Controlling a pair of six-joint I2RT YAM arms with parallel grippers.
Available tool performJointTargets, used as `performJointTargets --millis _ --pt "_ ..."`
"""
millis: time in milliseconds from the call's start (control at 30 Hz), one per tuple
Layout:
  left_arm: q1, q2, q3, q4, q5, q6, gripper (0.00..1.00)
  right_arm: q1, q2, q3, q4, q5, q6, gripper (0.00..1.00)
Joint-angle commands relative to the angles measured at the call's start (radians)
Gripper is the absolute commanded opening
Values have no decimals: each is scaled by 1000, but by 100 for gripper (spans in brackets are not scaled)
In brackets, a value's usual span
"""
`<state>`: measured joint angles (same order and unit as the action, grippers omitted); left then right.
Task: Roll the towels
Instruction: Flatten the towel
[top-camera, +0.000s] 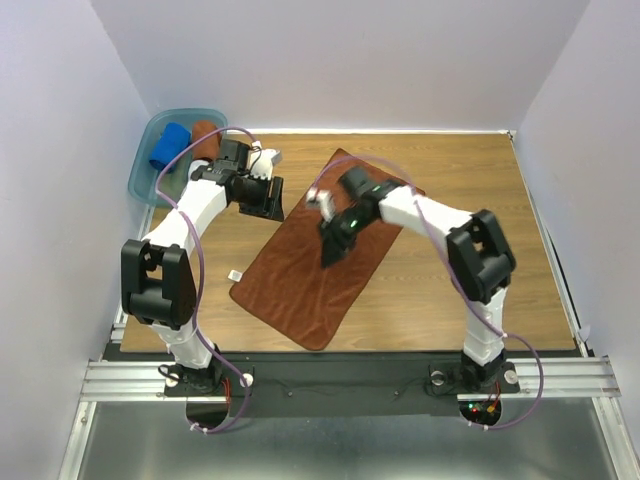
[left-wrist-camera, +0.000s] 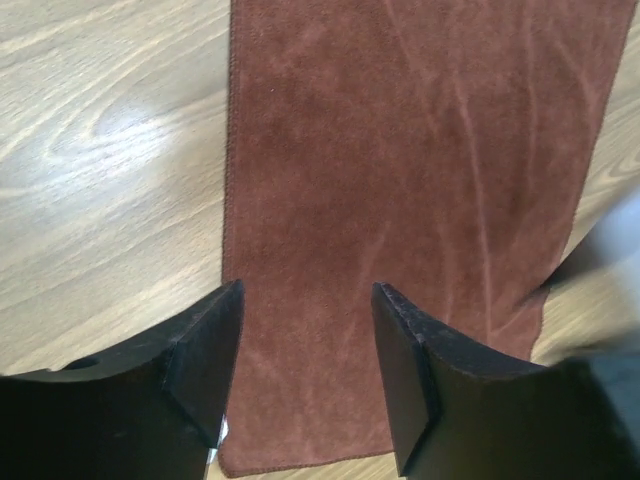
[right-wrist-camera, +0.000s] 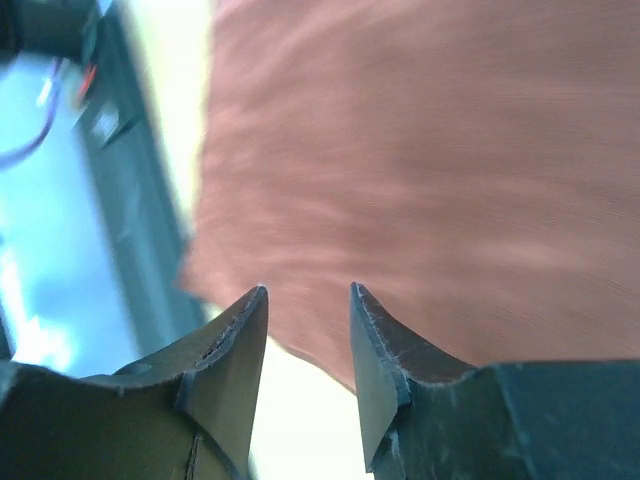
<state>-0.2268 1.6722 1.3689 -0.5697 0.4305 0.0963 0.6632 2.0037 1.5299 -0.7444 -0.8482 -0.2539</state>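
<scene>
The rust-brown towel (top-camera: 322, 252) lies flat and diagonal on the bench (top-camera: 450, 310), spread full length so a roll can start from one short end. The left gripper (left-wrist-camera: 305, 375) hangs over its far-left edge and the right gripper (right-wrist-camera: 305, 375) over its middle; both sets of jaws are spread, holding nothing. A blue tub (top-camera: 150, 165) at the far-left corner holds rolled cloths.

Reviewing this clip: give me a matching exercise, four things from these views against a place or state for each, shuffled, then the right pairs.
Things:
1. rust-brown towel
2. blue tub
3. left gripper
4. right gripper

Places or states:
A. far left corner of the table, rolled cloths inside
B. open, over the towel's middle
C. spread flat, lying diagonally
D. open, at the towel's left edge

Pairs: 1-C, 2-A, 3-D, 4-B
</scene>
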Motion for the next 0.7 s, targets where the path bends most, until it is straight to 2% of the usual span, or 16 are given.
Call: performJointTargets --millis 0,33,200,367,467,600,667 --pt "4 -20 -25 1 -10 -6 62 -195 -56 84 25 95 -33 44" --pt "3 -16 -33 -7 -4 6 58 -230 -40 105 27 188 -62 44" --pt "-20 47 -45 -90 -18 85 43 -330 136 266 31 409 -85 41" --pt "-48 90 -63 -128 -87 132 38 -404 245 355 34 509 -62 37" --pt "-80 141 -64 -127 -130 148 26 -422 265 323 34 576 -84 35" --pt "-105 223 -50 -104 -164 138 25 -450 253 225 34 564 -96 33" --pt "-118 262 -18 -87 -185 143 24 -461 233 124 31 546 -91 31"
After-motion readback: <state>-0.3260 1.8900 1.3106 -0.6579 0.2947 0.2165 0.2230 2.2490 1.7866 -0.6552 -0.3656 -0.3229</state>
